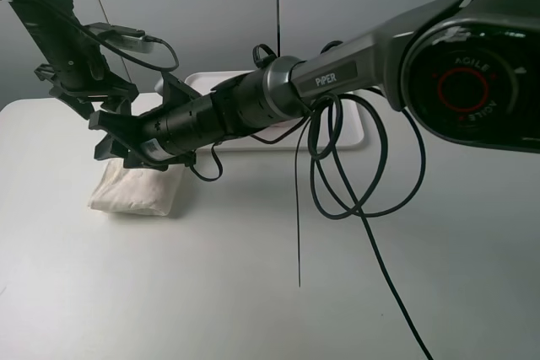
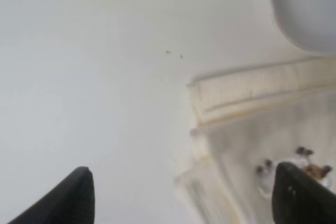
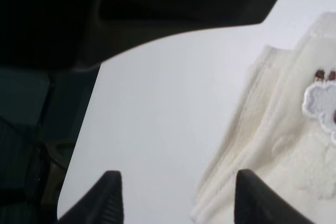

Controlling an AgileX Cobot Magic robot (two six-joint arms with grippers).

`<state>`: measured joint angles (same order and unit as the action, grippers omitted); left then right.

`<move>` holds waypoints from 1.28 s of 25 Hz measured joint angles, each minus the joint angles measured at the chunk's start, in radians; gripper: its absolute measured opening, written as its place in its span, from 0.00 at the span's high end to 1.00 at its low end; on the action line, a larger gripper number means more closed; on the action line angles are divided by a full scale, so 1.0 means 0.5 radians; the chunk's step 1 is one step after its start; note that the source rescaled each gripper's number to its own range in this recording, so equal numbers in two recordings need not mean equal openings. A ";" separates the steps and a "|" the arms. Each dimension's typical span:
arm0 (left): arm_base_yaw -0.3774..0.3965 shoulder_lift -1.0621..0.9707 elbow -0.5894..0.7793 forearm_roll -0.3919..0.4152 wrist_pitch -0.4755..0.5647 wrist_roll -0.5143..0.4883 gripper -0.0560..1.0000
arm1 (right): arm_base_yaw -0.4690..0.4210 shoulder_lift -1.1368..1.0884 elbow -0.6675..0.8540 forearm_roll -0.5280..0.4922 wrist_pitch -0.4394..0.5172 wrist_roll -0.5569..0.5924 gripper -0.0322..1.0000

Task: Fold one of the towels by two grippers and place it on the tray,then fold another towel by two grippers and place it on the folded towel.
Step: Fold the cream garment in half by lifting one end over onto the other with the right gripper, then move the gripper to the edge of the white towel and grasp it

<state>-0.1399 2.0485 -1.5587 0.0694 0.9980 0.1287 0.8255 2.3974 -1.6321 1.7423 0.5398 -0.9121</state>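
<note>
A thin black cable (image 1: 363,208) is hanging in loops over the near part of the white bench (image 1: 253,292), trailing from the right arm (image 1: 354,69). That arm is stretching from the right edge across the middle, pitching down and leftward, so its tool, the right tool (image 1: 126,145), is sitting over the cream towel (image 1: 139,191) on the left side of the bench. In the right wrist view, the two black fingertips (image 3: 107,198) are standing apart, one over bare bench and one over the towel's edge, pinching nothing.

The cream towel is lying folded on the bench, a thick bundle with its long axis running left to right. A small pale patch (image 3: 323,103) with brown marks is showing on its top face.

The left arm (image 1: 51,31) is coming down from the far left corner, bent toward the same towel. The left tool (image 2: 184,198) is spread wide, one finger over bare bench and the other over the towel, gripping nothing.

Farther back, the white tray (image 1: 211,82) is lying on the bench behind the right arm, mostly hidden; I cannot tell what is on it.
</note>
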 joint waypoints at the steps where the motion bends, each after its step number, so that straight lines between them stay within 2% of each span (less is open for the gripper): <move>1: 0.000 0.000 0.000 0.000 0.000 0.000 0.11 | 0.000 0.000 -0.003 0.000 0.000 0.000 0.42; 5: 0.000 0.000 0.000 0.004 0.000 0.000 0.11 | -0.018 0.000 -0.007 -0.127 0.020 0.032 0.34; 16: 0.000 0.000 0.000 0.004 0.000 0.011 0.11 | -0.240 0.004 -0.008 -0.959 0.144 0.683 0.31; 20: 0.000 0.000 0.000 0.004 0.000 0.015 0.11 | -0.241 0.004 -0.008 -1.029 0.139 0.787 0.25; 26: 0.000 0.000 0.000 -0.009 0.000 0.015 0.11 | -0.245 0.004 -0.008 -1.101 0.092 0.858 0.24; 32: 0.000 0.000 0.000 -0.009 0.008 0.018 0.11 | -0.245 0.072 -0.011 -1.075 0.113 0.858 0.24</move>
<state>-0.1399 2.0485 -1.5587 0.0651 1.0018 0.1377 0.7032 2.4334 -1.6377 1.2047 0.5965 -0.4832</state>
